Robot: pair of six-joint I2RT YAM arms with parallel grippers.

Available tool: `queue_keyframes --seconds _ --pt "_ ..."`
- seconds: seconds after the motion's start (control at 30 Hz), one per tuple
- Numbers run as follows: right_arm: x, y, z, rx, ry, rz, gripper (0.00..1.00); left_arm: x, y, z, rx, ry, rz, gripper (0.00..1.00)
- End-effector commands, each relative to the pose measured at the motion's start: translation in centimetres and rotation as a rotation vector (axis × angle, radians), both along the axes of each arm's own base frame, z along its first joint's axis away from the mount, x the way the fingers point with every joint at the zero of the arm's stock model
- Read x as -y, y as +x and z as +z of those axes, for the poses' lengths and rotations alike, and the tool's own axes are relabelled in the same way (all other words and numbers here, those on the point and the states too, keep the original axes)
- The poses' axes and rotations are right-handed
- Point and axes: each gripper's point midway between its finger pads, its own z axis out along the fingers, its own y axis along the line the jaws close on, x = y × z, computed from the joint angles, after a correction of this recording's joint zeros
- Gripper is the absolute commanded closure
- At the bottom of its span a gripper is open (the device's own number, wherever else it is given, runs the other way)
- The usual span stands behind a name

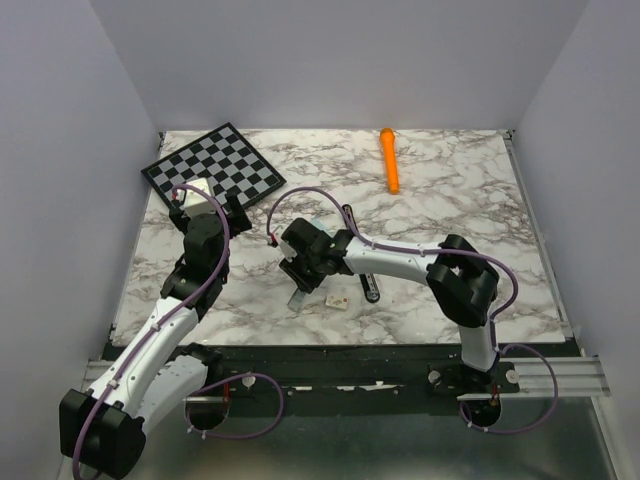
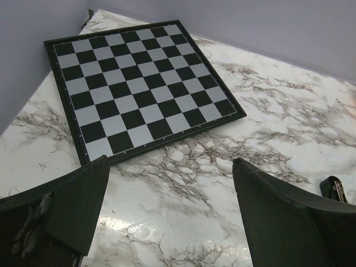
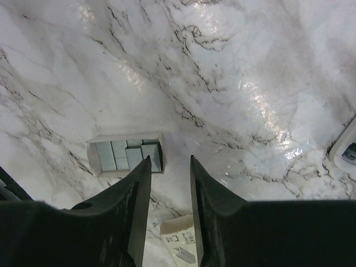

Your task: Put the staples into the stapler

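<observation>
The stapler (image 1: 357, 252) is a slim black bar lying flat mid-table; its tip shows in the left wrist view (image 2: 334, 189). The staples (image 3: 127, 155) are several silvery-grey blocks in a small open box (image 3: 94, 165), just left of my right fingertips. My right gripper (image 3: 169, 159) is open and empty, hovering low over the marble beside that box; from above it (image 1: 298, 283) sits left of the stapler. A printed box sleeve (image 3: 182, 238) lies near its fingers. My left gripper (image 2: 169, 167) is wide open and empty near the chessboard; from above it (image 1: 209, 204) is at the left.
A chessboard (image 1: 213, 163) lies at the back left and also shows in the left wrist view (image 2: 133, 83). An orange marker (image 1: 389, 158) lies at the back. A tiny white piece with dark dots (image 1: 337, 300) lies near the stapler's near end.
</observation>
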Motion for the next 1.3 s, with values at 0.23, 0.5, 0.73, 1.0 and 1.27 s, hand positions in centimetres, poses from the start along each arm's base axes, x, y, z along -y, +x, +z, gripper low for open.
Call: queue_keyframes --seconds 0.23,0.5,0.73,1.0,1.27 --pt "-0.7 -0.6 -1.4 -0.052 -0.032 0.017 0.69 -0.6 -0.3 0.4 0.017 -0.013 0.032 0.01" --pt "0.0 -0.8 -1.6 -0.052 -0.061 0.034 0.89 -0.6 -0.2 0.3 0.016 -0.013 0.030 0.01" --pt "2.5 1.5 0.6 0.114 -0.133 0.000 0.99 -0.6 -0.3 0.3 0.015 -0.013 0.032 0.01" --pt "4.0 2.4 2.0 0.182 -0.187 -0.005 0.99 -0.6 -0.2 0.3 0.016 -0.013 0.030 0.01" --pt "2.5 0.7 3.2 0.096 -0.094 0.018 0.74 -0.7 -0.2 0.2 0.014 -0.013 0.033 0.01"
